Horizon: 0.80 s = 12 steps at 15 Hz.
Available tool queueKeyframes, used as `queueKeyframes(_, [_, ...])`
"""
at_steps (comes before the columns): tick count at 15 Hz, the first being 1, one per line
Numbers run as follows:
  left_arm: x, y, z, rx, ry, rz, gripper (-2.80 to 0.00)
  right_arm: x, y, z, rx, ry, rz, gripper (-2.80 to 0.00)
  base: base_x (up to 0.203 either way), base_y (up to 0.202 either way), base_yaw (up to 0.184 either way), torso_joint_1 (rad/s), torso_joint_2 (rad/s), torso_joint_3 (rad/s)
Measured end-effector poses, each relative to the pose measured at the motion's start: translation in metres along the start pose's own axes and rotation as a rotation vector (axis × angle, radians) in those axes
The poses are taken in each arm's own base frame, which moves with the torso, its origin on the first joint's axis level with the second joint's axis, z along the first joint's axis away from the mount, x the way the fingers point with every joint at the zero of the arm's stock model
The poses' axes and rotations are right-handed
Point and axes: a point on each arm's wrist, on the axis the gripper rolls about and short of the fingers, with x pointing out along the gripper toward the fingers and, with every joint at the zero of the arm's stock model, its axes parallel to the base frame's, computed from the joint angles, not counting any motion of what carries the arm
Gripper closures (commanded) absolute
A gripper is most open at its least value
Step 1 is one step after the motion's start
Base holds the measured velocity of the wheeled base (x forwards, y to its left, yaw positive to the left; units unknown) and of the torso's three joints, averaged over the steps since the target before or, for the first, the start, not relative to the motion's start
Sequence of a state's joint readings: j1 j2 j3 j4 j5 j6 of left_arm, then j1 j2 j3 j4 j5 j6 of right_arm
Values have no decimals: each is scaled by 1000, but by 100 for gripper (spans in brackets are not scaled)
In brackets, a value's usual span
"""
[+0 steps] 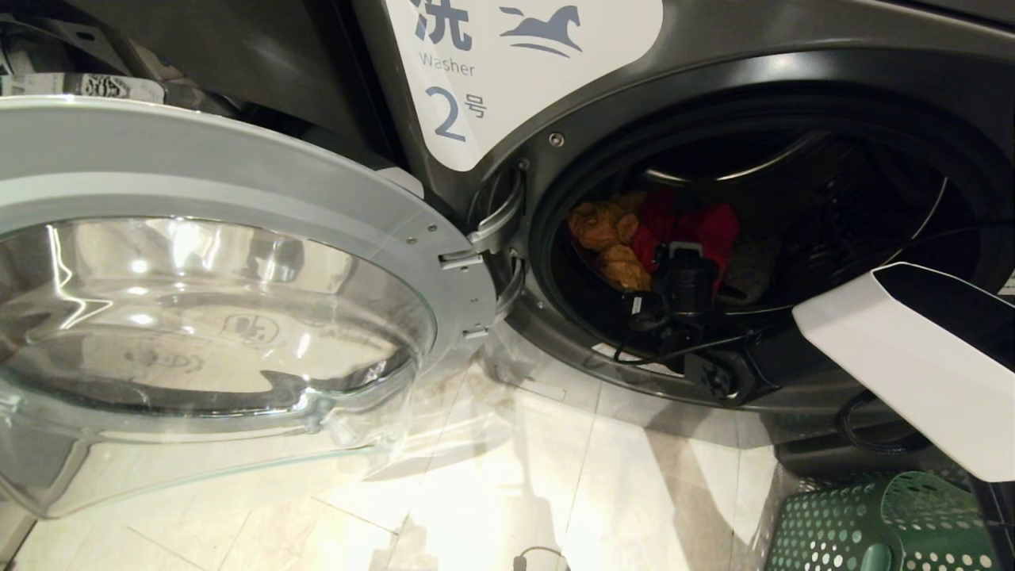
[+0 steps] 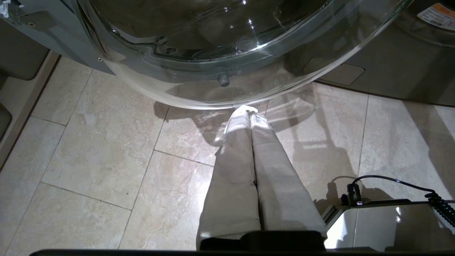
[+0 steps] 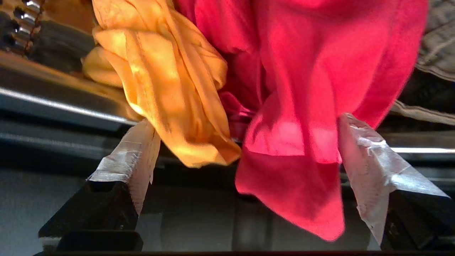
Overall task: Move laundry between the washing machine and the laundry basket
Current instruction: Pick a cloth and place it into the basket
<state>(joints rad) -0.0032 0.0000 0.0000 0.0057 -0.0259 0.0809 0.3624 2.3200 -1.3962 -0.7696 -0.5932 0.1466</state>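
Nearest in the head view, the green perforated laundry basket (image 1: 856, 519) sits on the tiled floor (image 1: 492, 492) at the lower right, cut off by the frame edge and partly covered by the white shell of the right arm (image 1: 912, 357), so what it holds cannot be seen. The open glass door (image 1: 214, 317) of the washing machine (image 1: 714, 47) fills the left side, its outer edge running out of frame. The left gripper (image 2: 249, 110) hangs low over the floor just under that door, its taped fingers pressed together on nothing.

Farther in, the right gripper (image 3: 245, 153) reaches through the drum opening; in the head view only its dark body shows and the fingertips are lost against the cloth. Its wrist view shows the fingers (image 3: 138, 153) spread wide, with the lower folds of the red-pink garment (image 3: 302, 89) and the mustard yellow garment (image 3: 167, 81) hanging down between them. Whether either finger touches the cloth cannot be told.

Deepest in the drum, a grey-green garment (image 3: 439, 39) lies beside the red-pink one, mostly out of frame and in shadow.
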Motion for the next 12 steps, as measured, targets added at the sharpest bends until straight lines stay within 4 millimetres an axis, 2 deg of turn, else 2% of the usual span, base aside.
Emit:
queueKeyframes(5, [0,0,0,0,0,0,0,12,-5,4,12,4,-13,-280,0,0,0,0,0,0])
queueKeyframes(6, [0,0,0,0,0,0,0,13,-6,3,19,6,-14,0,0,0,0,0,0,0])
queueKeyframes(12, [0,0,0,0,0,0,0,17,-6,-3,23,19,-12,0,0,0,0,0,0,0])
